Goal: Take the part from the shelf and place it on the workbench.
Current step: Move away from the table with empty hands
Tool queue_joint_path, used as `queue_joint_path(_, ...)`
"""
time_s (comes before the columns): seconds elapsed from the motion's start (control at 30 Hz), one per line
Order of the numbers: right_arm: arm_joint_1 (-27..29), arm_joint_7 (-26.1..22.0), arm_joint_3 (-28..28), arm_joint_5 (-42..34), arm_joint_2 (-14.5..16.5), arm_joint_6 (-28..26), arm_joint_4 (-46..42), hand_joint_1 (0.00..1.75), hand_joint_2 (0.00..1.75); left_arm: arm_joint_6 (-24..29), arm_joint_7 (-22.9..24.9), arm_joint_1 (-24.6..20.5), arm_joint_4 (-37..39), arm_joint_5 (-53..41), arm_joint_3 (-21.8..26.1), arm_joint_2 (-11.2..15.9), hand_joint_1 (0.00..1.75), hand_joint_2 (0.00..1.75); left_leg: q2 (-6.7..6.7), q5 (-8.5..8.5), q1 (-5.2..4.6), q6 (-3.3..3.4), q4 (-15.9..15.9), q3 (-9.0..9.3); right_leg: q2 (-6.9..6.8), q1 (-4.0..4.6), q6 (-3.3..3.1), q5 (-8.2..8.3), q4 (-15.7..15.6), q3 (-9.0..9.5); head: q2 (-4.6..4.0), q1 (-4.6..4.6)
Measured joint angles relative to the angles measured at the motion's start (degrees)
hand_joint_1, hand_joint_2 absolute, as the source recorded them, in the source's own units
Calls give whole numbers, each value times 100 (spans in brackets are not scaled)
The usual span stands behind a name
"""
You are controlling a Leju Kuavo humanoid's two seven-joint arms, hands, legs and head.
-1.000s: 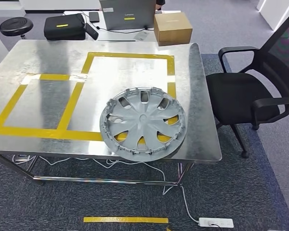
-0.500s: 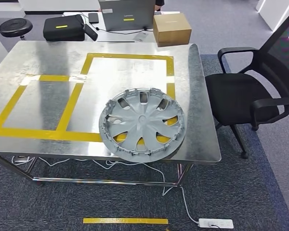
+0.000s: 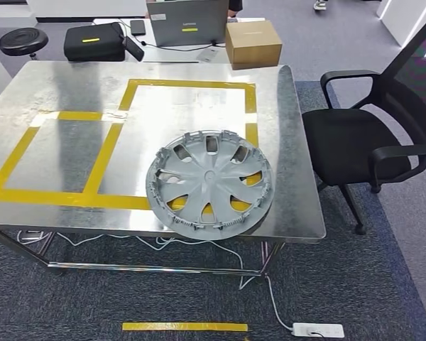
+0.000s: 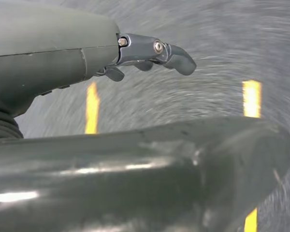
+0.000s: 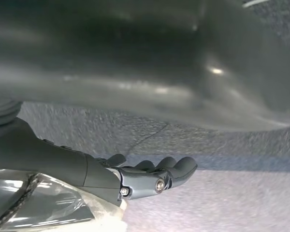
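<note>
A round grey plastic hubcap point(image 3: 209, 183) lies flat on a shiny metal workbench point(image 3: 50, 89), face down, near the front right corner. It has broad curved spokes fanning out from a small raised hub at its centre, with teardrop-shaped openings between them and a ring of small clips and notches around its rim. Its front edge reaches the front edge of the workbench. The hubcap overlaps the front right corner of a square outlined in yellow tape point(image 3: 116, 135) on the tabletop, and strips of that tape show through several of its openings. Nothing is touching it.
</note>
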Motion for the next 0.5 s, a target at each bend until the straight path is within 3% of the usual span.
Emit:
queue_joint_path(0.1, -232, -196, -90, 398, 0, -56, 501, 0, 0, -23, 1227, 728, -1331, 1329, -1320, -54, 0, 0, 12, -11, -3, -3, 1, 20, 12, -4, -1, -10, -2, 12, -1, -3)
queue_joint_path(0.23, -463, -415, -203, 475, 0, -168, 965, 0, 175, -29, 1444, 1193, -2244, 1536, -2551, -108, 0, 0, -19, -12, -10, 6, 1, 23, -24, -9, 10, -26, -2, 32, -1, 3)
queue_joint_path(0.33, -681, -748, -382, 483, -7, -363, 1331, 0, 175, -87, 1285, 1289, -2595, 1470, -2934, -142, 0, 0, -14, -14, -10, 6, 1, 29, -18, -8, 10, -25, -2, 36, 0, 1)
queue_joint_path(0.5, -1090, -1320, -625, 509, -74, -562, 2060, 0, 175, -237, 972, 1299, -2769, 1245, -3068, -141, 0, 0, -13, -14, -10, 6, 1, 36, -18, -8, 10, -25, -2, 41, 0, 1)
